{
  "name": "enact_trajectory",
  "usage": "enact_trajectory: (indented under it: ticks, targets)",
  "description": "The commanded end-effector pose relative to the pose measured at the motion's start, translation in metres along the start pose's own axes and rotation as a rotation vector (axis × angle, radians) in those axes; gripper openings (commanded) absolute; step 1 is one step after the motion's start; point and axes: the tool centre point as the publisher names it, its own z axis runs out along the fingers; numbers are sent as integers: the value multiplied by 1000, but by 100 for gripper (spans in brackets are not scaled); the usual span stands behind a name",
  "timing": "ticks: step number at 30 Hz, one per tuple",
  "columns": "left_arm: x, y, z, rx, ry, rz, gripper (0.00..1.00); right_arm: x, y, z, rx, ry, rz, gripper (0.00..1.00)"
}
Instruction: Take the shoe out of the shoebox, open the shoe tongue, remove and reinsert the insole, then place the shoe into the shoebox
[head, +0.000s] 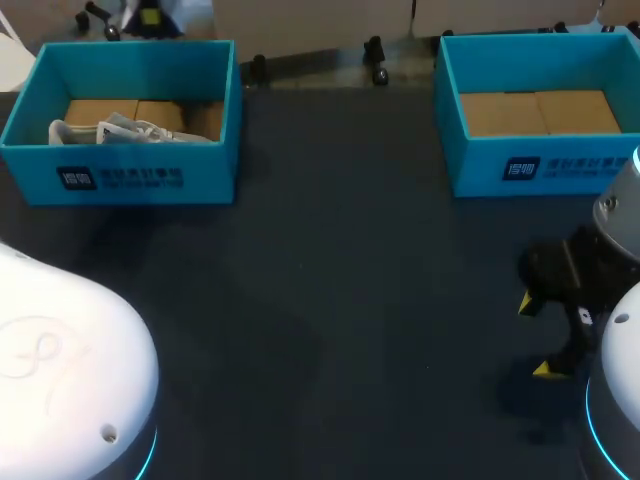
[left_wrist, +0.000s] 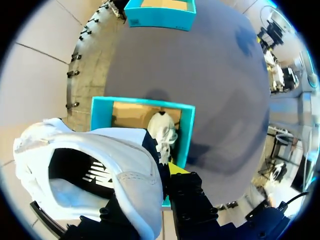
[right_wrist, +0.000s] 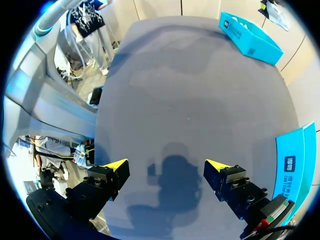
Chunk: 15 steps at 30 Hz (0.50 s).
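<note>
My left gripper (left_wrist: 161, 175) is shut on the collar of a white shoe (left_wrist: 100, 165) with a dark insole, held up high; one yellow fingertip (left_wrist: 175, 168) shows beside the shoe, the other is hidden. Below it, the left teal shoebox (left_wrist: 187, 135) holds a second white shoe (left_wrist: 162, 131), which also shows in the head view as the white shoe (head: 130, 130) inside that box (head: 135, 180). The held shoe and the left gripper are mostly out of the head view. My right gripper (head: 537, 337) hovers open over bare table at the right, its fingers (right_wrist: 112, 170) wide apart around nothing.
A second teal shoebox (head: 540, 165) with a cardboard floor stands at the back right, just beyond my right gripper; its wall (right_wrist: 295, 160) shows beside that gripper. Dark table (head: 350, 280) stretches between the two boxes. My left arm's white housing (head: 60, 370) fills the front left.
</note>
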Motion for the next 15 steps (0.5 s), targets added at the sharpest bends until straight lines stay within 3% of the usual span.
enact_trajectory:
  ticks: [1,9,15]
  targets:
    - [0,29,10,51,-25,26,0,1,0,1,1,-1,-1,100]
    - [-38,67,20,96,-14,60,0,1,0,1,1,-1,-1,100]
    - [-38,67,20,96,-14,60,0,1,0,1,1,-1,-1,100]
